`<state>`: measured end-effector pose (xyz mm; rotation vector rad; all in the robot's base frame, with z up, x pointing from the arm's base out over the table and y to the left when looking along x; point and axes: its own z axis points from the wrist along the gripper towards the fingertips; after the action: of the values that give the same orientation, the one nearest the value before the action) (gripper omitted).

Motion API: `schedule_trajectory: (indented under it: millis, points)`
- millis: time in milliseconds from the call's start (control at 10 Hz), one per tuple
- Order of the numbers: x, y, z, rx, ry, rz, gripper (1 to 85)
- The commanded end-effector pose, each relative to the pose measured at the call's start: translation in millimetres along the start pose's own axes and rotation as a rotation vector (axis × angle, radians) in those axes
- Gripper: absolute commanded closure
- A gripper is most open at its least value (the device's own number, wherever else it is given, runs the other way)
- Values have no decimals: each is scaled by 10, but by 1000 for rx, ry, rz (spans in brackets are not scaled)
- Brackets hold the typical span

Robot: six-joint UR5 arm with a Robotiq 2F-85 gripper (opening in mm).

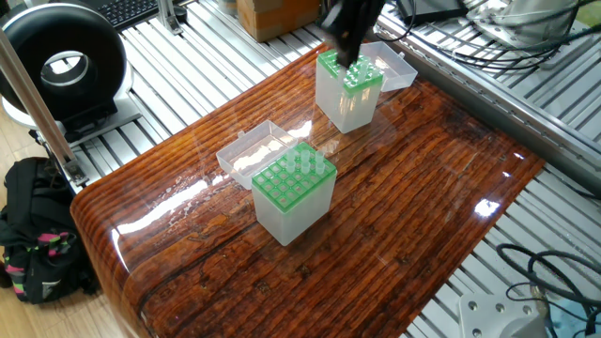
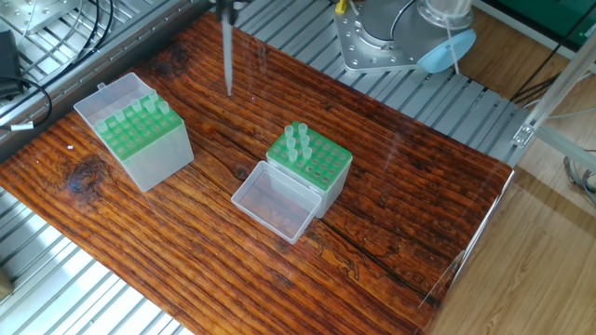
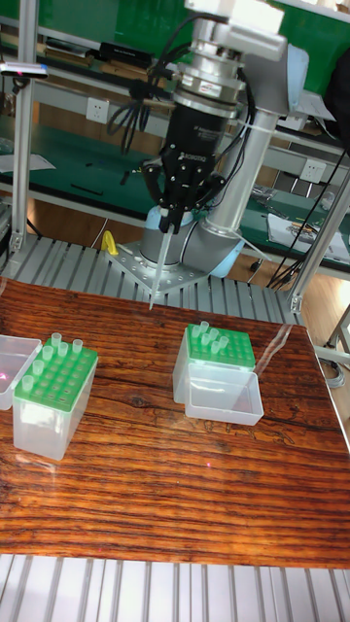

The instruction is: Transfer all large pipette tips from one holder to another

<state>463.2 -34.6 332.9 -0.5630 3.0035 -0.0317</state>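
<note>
Above table [image 3: 146, 486] | jaws grip pipette tip [image 3: 158, 275]; between holders, unobstructed

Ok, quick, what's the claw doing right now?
Claw: closed on one large pipette tip, held in the air between the two holders.

Glossy grained wooden table [image 1: 423, 188]; translucent plastic boxes [image 1: 293, 192].

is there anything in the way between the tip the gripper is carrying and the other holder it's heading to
Nothing visible stands in the way. The gripper holds one pipette tip upright in the air, above the bare table between the two holders. The air toward the holder at the table's end looks clear, and its lid hangs open at the side.
</note>
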Motion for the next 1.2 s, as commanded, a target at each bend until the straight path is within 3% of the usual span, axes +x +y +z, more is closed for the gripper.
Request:
schedule_trajectory:
  millis: [0,200,400,500,900,1100]
  points:
    - [44,-6,23,-36,9,91,830]
    - [-55,105,16,-83,-21,238,847]
    - [-58,-49,23,-23,-29,241,847]
    - [-74,-124,20,-12,-28,213,847]
    - [-531,-858,-137,-67,-41,69,843]
    - [-613,-1170,-15,-22,-43,27,843]
